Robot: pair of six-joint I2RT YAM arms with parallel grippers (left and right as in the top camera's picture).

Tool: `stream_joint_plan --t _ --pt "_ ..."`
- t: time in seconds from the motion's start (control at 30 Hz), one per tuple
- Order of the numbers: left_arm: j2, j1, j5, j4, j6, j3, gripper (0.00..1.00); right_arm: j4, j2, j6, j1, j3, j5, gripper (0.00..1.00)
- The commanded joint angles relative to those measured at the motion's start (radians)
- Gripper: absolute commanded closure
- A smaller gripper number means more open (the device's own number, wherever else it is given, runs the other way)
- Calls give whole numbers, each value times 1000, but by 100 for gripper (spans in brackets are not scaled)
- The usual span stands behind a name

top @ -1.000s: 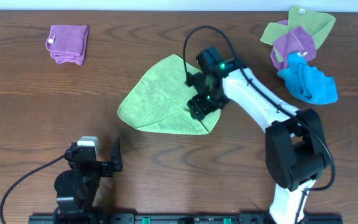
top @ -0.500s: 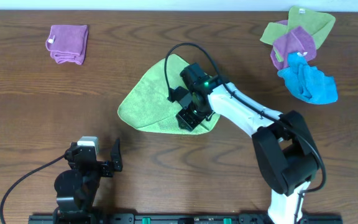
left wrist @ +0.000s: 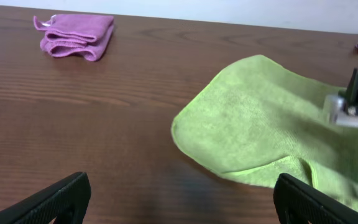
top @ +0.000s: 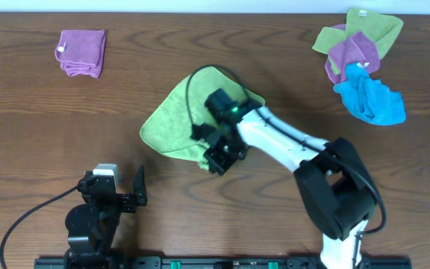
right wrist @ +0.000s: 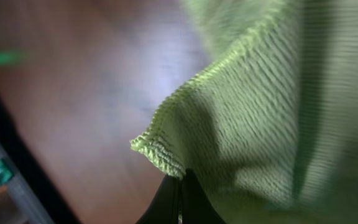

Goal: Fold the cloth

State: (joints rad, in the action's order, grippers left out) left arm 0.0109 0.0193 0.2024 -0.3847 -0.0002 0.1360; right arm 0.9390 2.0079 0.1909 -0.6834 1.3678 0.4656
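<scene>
The cloth point(top: 172, 119), a lime-green towel, lies mid-table with its near right part lifted and pulled over itself. My right gripper point(top: 213, 161) is at the cloth's near edge, shut on a corner. In the right wrist view the dark fingers point(right wrist: 180, 186) pinch the ribbed green hem, and the cloth point(right wrist: 260, 112) hangs above blurred table wood. My left gripper point(top: 122, 196) rests at the front left, apart from the cloth. In the left wrist view it point(left wrist: 179, 202) stands wide open over bare wood, with the cloth point(left wrist: 260, 124) ahead to the right.
A folded purple cloth point(top: 81, 52) lies at the back left, also seen in the left wrist view as the purple cloth point(left wrist: 76, 38). A bunch of green, purple and bright blue cloths point(top: 360, 60) sits at the back right. The right arm point(left wrist: 353, 109) shows at the left wrist view's right edge.
My right gripper has shut on the cloth's near right corner and moved left and toward the front, dragging that corner with it. The left arm has not moved.
</scene>
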Motion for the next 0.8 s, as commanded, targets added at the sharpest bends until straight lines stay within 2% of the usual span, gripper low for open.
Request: stream_joint_plan --t 0.0,0.03,0.07,0.1,0.17,0.2,0.23,0.27,0.4,0.5,0.6,0.77 --pt "-6 0 -10 -2 -3 -22 5 53 0 66 -74 -1 58 99" --pt "-6 0 -10 -2 -3 -22 5 65 0 66 -89 -1 57 99" --pt "-6 0 -10 -2 -3 -22 5 73 0 65 -103 -1 51 91" --pt "-6 0 -10 -2 -3 -22 5 79 0 64 -116 -1 36 72" --pt "-6 0 -10 -2 -3 -22 5 85 0 51 -131 -1 6 51" --pt "-6 0 -10 -2 -3 -22 5 87 0 24 -134 -1 -17 30" --pt "-6 0 -10 -2 -3 -22 5 90 0 -5 -134 -1 -41 21" --pt "-6 0 -10 -2 -3 -22 5 90 0 -30 -133 -1 -64 18" --pt "-6 0 -10 -2 -3 -22 5 66 0 -145 -111 -1 -227 23" --pt "-6 0 -10 -2 -3 -22 4 27 0 -256 -68 -1 -314 32" --pt "-6 0 -10 -2 -3 -22 5 -21 0 -337 16 -1 -301 33" --pt "-6 0 -10 -2 -3 -22 5 -69 0 -352 135 -1 -291 32"
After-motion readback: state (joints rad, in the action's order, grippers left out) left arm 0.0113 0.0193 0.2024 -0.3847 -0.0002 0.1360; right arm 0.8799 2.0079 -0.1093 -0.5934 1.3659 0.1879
